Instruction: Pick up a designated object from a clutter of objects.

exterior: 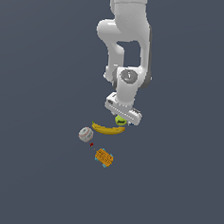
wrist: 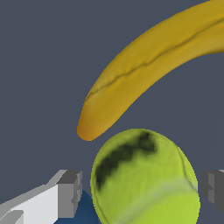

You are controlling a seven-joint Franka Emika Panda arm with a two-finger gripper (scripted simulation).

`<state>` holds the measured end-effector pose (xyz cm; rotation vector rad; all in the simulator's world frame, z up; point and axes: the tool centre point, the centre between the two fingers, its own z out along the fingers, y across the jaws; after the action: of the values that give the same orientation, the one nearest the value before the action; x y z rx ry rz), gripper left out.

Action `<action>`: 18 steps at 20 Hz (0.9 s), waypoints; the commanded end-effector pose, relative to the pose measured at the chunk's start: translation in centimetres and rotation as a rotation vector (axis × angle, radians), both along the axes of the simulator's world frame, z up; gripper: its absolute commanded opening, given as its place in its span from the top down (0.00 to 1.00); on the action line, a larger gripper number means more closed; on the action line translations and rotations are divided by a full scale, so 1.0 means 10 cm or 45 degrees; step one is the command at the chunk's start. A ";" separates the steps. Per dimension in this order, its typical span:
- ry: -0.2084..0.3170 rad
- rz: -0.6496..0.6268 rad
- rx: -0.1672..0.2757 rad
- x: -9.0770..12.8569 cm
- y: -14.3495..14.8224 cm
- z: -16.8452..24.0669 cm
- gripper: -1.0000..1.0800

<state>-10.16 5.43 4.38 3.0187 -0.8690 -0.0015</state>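
Arm comes down from top centre of the exterior view, gripper point(exterior: 122, 115) low over the clutter, just above frame centre. Banana point(exterior: 108, 129) lies just below it, long axis roughly across the frame; in the wrist view its tip ends just short of the ball. Yellow-green ball point(wrist: 144, 177) sits right between the fingers point(wrist: 70, 192), one pad each side, gaps visible both sides: spread, nothing gripped yet. Judgement: ball is centred on the closing line, so a straight close should do; banana tip looks clear. Blue ball point(wrist: 83, 211) peeks behind the yellow-green ball.
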 end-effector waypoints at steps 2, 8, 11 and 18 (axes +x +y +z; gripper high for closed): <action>-0.001 0.000 0.000 0.00 0.00 -0.01 1.00; -0.001 0.000 0.000 0.00 0.00 -0.01 1.00; -0.004 0.002 0.001 0.01 0.01 0.00 1.00; -0.004 0.002 0.001 0.00 -0.02 0.09 1.00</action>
<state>-10.18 5.30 4.94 3.0198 -0.8670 -0.0002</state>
